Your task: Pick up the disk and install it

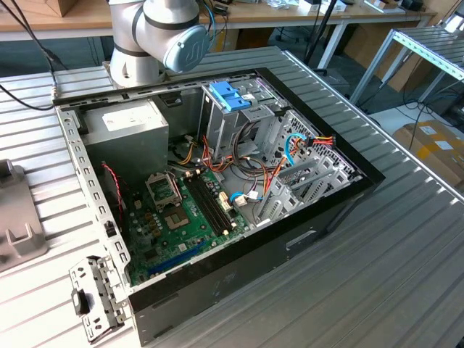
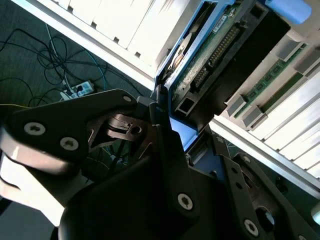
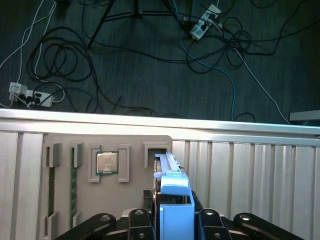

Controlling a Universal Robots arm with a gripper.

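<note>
Within the hand's [image 3: 173,216] tight pinch, the disk [image 3: 174,192] stands edge-on in its blue carrier, just over a grey parts tray [image 3: 135,145]; beyond lie the table [image 3: 250,160] edge and the cabled floor [image 3: 150,65].

No word or number can be read anywhere. In the exterior view the white label [image 1: 125,120] on the grey power supply [image 1: 138,145] carries print too fine to make out, and the arm's blue joint cap [image 1: 190,45] bears only a pale emblem. The processor chip [image 3: 107,163] in the first wrist view and the green board [image 2: 197,70] of the disk [image 2: 235,55] in the second wrist view show illegible marks.
</note>
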